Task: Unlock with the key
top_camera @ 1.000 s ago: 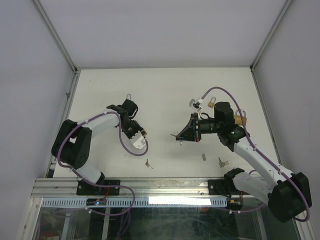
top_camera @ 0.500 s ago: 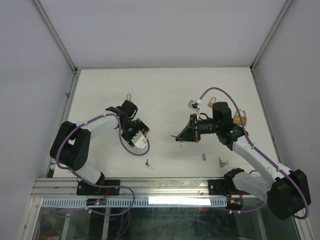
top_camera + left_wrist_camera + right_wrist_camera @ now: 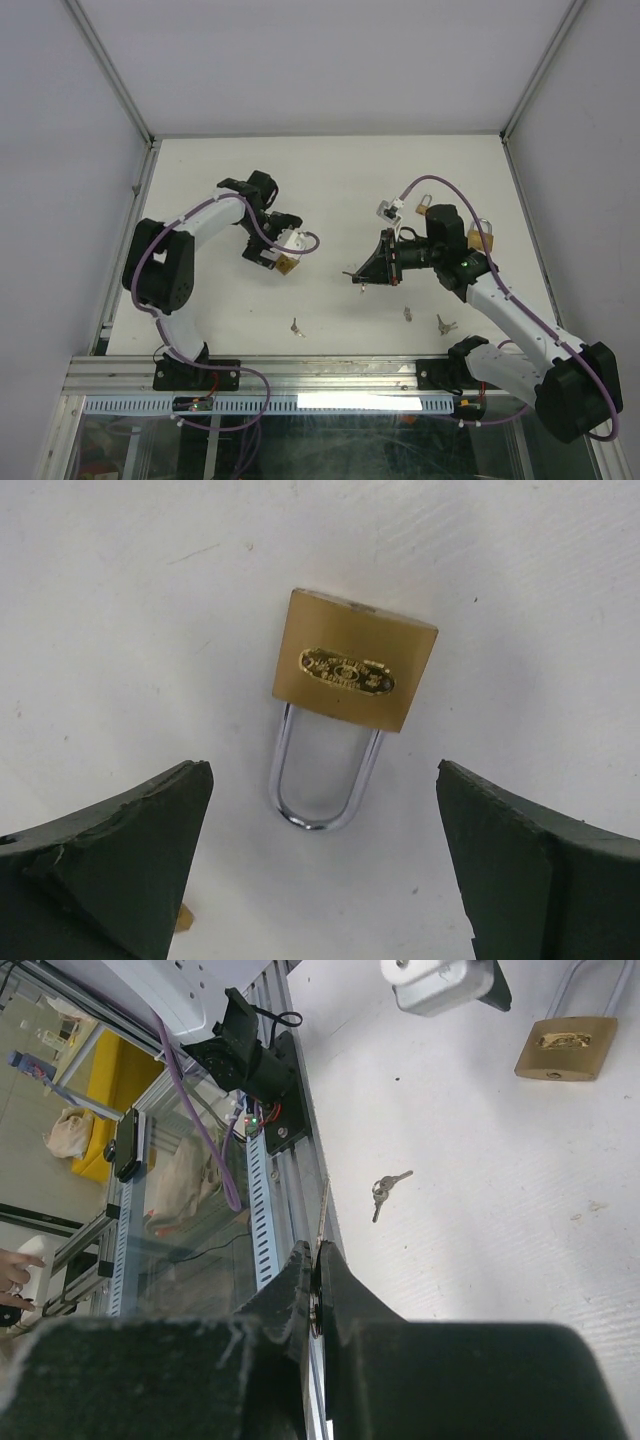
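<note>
Bright, even light washes the white worktop (image 3: 330,180), leaving only faint soft shadows; fingers (image 3: 420,1380) of the right hand (image 3: 313,1257) blur near the lens.

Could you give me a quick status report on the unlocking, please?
Left gripper open over padlock, no contact. Right gripper shut on key, away from padlock. Padlock flat on table, shackle closed. Nothing in the way.

My left arm (image 3: 200,225) rises from its base at the near left. The elbow is bent high and the forearm angles inward, with the wrist tipped downward. The left gripper (image 3: 322,780) has its jaws spread wide, with dark fingers (image 3: 120,850) at either edge of the wrist view. My right arm (image 3: 510,310) reaches inward from the near right. The right gripper (image 3: 315,1260) has its jaws pressed together, apparently tip to tip.
</note>
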Action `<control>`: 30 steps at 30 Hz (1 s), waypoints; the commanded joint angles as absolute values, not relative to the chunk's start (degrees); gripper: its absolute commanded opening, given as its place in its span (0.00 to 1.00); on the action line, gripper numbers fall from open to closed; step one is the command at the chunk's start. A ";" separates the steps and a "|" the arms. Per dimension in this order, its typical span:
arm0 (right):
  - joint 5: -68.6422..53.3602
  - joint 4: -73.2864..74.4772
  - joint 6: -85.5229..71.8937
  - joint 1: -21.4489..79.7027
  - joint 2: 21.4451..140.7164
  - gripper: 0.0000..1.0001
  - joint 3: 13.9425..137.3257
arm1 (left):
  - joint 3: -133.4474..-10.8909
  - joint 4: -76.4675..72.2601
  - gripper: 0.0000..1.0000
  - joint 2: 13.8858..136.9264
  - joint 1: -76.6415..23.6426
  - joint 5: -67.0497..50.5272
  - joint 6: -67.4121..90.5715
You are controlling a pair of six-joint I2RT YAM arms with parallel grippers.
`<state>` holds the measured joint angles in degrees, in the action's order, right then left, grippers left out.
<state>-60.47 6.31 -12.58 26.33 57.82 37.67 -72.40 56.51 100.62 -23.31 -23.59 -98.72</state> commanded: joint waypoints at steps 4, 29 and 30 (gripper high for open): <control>-60.58 5.99 -11.47 26.02 55.51 0.00 40.06 | -81.99 62.75 0.99 109.56 -28.23 -26.55 -100.50; -59.15 8.88 -9.45 25.99 53.86 0.00 41.08 | -72.64 59.09 0.51 108.91 -30.03 -23.54 -105.19; -59.15 9.11 -9.32 26.00 54.06 0.00 41.27 | -72.53 59.08 0.46 108.81 -30.04 -23.74 -105.13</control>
<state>-59.48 9.93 -10.50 26.33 54.87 37.71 -74.78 61.12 109.69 -29.30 -21.30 -104.01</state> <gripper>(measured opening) 0.022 0.550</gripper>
